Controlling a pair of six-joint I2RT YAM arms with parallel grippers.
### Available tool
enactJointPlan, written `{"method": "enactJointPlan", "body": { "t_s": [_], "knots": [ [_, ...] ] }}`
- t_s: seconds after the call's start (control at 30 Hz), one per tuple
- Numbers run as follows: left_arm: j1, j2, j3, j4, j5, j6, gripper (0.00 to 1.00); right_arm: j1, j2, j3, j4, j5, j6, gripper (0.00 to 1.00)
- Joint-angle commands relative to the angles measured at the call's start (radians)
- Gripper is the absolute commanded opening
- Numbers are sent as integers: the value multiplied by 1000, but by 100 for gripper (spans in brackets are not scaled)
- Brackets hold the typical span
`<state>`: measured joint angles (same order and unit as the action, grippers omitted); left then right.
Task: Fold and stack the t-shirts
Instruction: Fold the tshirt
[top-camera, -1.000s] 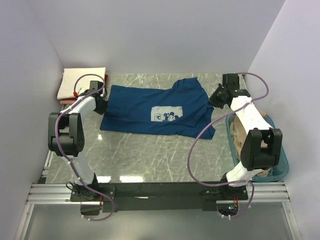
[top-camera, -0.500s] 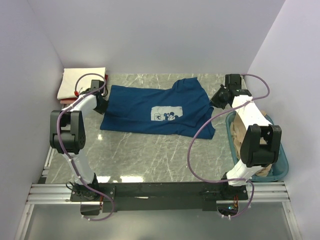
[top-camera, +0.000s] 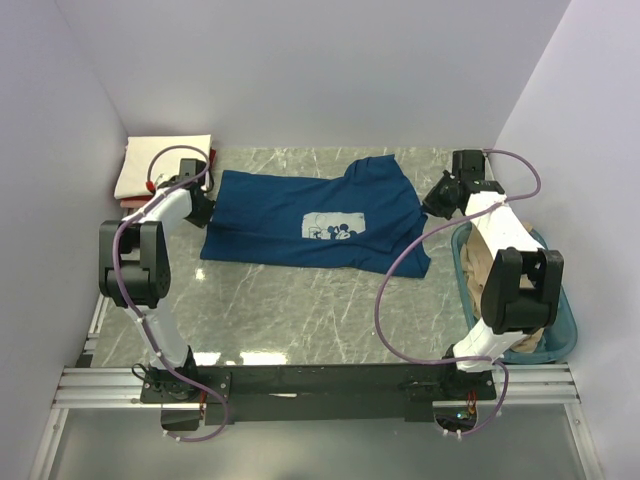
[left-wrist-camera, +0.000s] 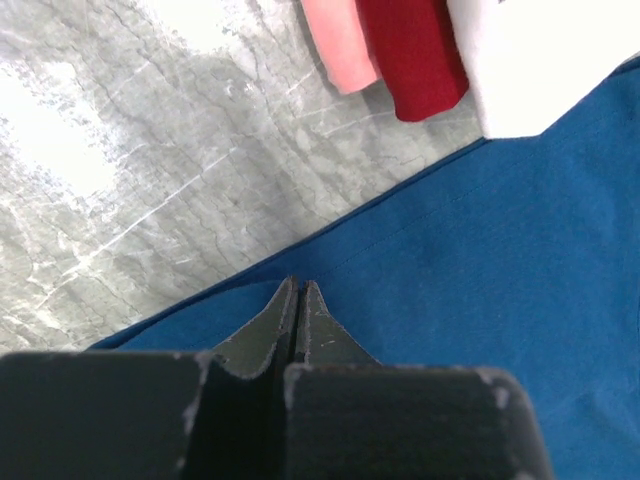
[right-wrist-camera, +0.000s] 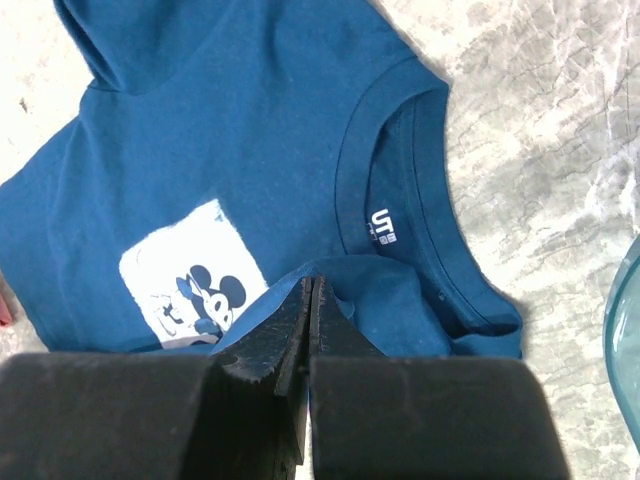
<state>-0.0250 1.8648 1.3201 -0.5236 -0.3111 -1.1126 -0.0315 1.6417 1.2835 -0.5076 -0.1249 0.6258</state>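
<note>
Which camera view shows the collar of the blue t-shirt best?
The right wrist view: the collar of the blue t-shirt is large, label visible. Top external shows it tiny; left wrist shows only plain blue cloth.

The grey marbled table (top-camera: 300, 310) carries a dark blue t-shirt (top-camera: 280, 215), a folded stack (top-camera: 160, 165) and a teal tub (top-camera: 566, 325).

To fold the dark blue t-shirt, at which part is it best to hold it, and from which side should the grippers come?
The dark blue t-shirt lies partly folded, lengthwise across the table, collar to the right. Pinch the hem edge from the left and the shoulder beside the collar from the right: both are free edges, easy to lift.
</note>
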Motion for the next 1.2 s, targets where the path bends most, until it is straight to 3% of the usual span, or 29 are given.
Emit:
{"method": "enactJointPlan", "body": {
  "t_s": [0.0, 0.23, 0.3, 0.37, 0.4, 0.5, 0.53, 0.7, 0.9, 1.17],
  "knots": [
    [10, -12, 42, 20, 3, 28, 1, -13, 16, -4, 46, -2, -18, 0],
    [11, 7, 74, 50, 46, 65, 1, -11, 96, 60, 60, -47, -24, 0],
    [14, 4, 74, 72, 69, 80, 9, -11, 142, 101, 66, -74, -28, 0],
    [17, -3, 76, 94, 96, 103, 22, -7, 197, 144, 41, -87, -43, 8],
    [17, -9, 74, 105, 107, 115, 38, -4, 210, 180, 35, -94, -54, 20],
    [17, -59, 42, 157, 141, 140, 55, 11, 225, 218, 29, -79, -70, 46],
    [17, -76, 10, 171, 150, 142, 57, 19, 215, 224, 24, -67, -75, 49],
    [-4, -226, -108, 178, 113, 100, 60, 132, 146, 173, -14, 33, -71, 50],
    [-55, -404, -389, 289, 136, -24, 59, 252, -20, -169, 153, 64, 6, 48],
    [-104, -545, -548, 324, 162, 10, 59, 266, -46, -372, 286, 73, 78, 44]
  ]
}}
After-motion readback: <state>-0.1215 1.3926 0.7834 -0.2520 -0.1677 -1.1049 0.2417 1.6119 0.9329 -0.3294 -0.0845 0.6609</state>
